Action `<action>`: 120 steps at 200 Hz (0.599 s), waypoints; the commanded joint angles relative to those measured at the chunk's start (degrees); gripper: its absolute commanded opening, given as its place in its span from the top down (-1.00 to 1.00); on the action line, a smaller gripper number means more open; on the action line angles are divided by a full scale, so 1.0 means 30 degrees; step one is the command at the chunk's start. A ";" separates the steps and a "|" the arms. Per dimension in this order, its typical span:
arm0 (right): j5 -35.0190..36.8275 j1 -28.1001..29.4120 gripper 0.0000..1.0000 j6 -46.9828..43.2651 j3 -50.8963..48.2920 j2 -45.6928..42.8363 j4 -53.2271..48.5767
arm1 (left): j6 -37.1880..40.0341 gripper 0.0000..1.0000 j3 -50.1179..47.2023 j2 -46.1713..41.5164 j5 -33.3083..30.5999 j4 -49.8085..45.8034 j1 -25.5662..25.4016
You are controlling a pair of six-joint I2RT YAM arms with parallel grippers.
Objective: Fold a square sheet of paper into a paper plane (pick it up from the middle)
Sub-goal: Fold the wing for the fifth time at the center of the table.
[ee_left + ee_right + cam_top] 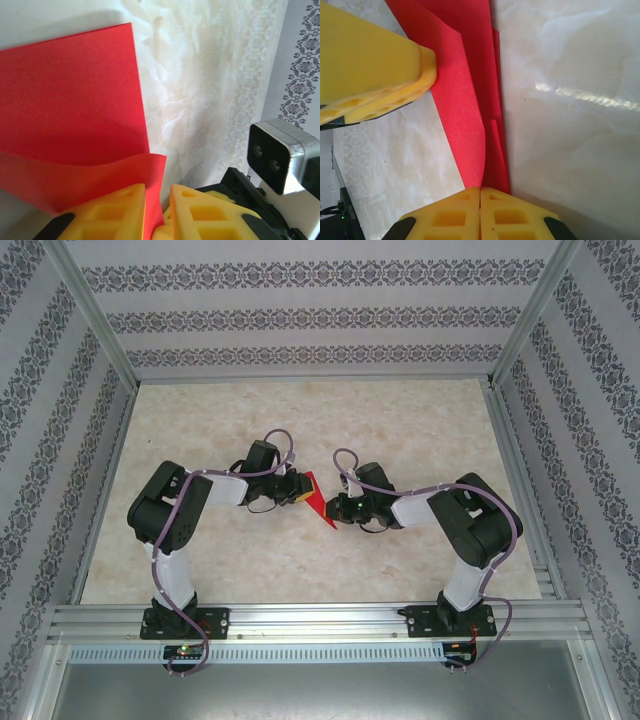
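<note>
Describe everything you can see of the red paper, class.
The paper is thin, plain, bright red and matte. It is folded: one layer bends over another, with straight edges and a sharp corner. From above it shows as a small triangle over the pale marbled table. It is between the left gripper, which is part open around one edge, and the right gripper, which is shut on the opposite end.

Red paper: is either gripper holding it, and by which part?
Only the right gripper holds the red paper. The left gripper is part open around a lifted flap near its corner; the right gripper is shut on the narrow end of the folded layers.
</note>
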 commanded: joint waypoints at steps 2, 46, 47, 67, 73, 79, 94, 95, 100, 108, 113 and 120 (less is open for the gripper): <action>0.0807 -0.0072 0.85 -0.0110 0.0115 0.1033 -0.1010 | 0.0446 0.56 -0.0320 -0.0759 0.0257 0.0126 -0.0240; 0.0651 -0.0125 0.85 -0.0026 0.0144 0.0974 -0.1031 | 0.0479 0.56 -0.0461 -0.0225 0.0281 0.0097 -0.0421; 0.0651 -0.0124 0.85 -0.0024 0.0159 0.0974 -0.1030 | 0.0479 0.56 -0.0432 -0.0205 0.0295 0.0097 -0.0429; 0.0593 -0.0127 0.84 0.0006 0.0143 0.0845 -0.1045 | 0.0530 0.57 -0.0127 0.0134 0.0128 -0.0193 -0.0503; 0.0614 -0.0147 0.83 0.0042 0.0144 0.0806 -0.1031 | 0.0589 0.58 -0.0039 0.0216 0.0042 -0.0380 -0.0503; 0.0578 -0.0145 0.83 0.0047 0.0144 0.0777 -0.1044 | 0.0682 0.58 0.0049 0.0265 -0.0085 -0.0604 -0.0496; 0.0533 -0.0141 0.82 0.0094 0.0172 0.0632 -0.1101 | 0.0982 0.60 0.0316 0.0393 -0.0441 -0.1389 -0.0510; 0.0533 -0.0132 0.82 0.0094 0.0173 0.0613 -0.1095 | 0.0994 0.60 0.0338 0.0397 -0.0462 -0.1423 -0.0518; 0.0533 -0.0123 0.82 0.0116 0.0174 0.0547 -0.1114 | 0.1047 0.61 0.0368 0.0417 -0.0567 -0.1631 -0.0536; 0.0533 -0.0124 0.81 0.0138 0.0174 0.0408 -0.1183 | 0.1135 0.61 0.0417 0.0513 -0.0701 -0.1869 -0.0537; 0.0511 -0.0123 0.80 0.0124 0.0177 0.0321 -0.1245 | 0.1167 0.62 0.0446 0.0578 -0.0724 -0.1931 -0.0527; 0.0511 -0.0123 0.78 0.0123 0.0231 0.0168 -0.1370 | 0.1182 0.62 0.0498 0.0662 -0.0787 -0.2025 -0.0542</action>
